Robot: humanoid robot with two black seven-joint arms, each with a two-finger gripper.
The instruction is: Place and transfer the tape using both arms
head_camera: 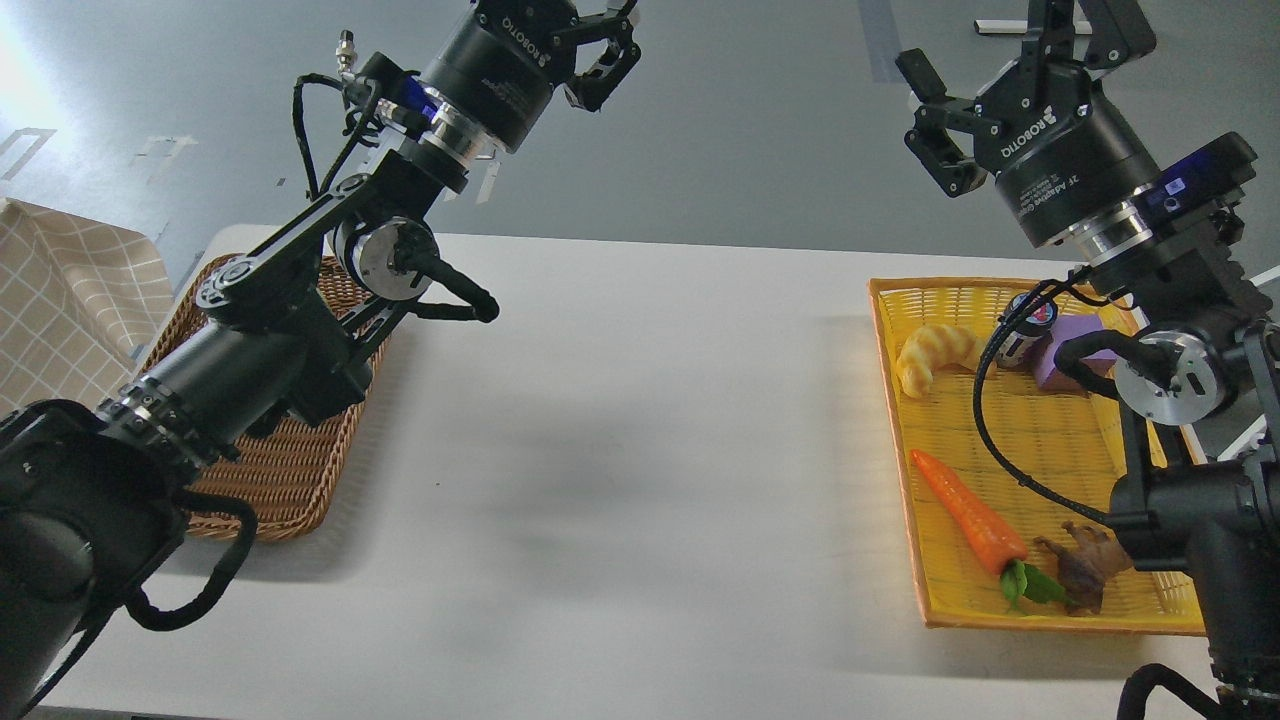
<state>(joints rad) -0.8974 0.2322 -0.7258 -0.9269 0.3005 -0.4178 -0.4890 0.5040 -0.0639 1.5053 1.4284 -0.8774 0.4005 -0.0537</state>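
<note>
The tape is hidden; my left arm covers the part of the brown wicker basket [270, 480] where it lay. My left gripper [605, 40] is high above the table's far edge, to the right of that basket, open and empty, partly cut off by the top of the view. My right gripper [1000, 45] is raised above the far left corner of the yellow basket [905, 470], with its jaws wide apart and nothing between them.
The yellow basket holds a croissant toy [935, 355], a small jar [1025, 335], a purple block [1065, 350], a carrot [965, 510] and a brown toy [1085, 565]. A checked cloth [70, 300] lies at the far left. The white table [640, 450] spans between the baskets.
</note>
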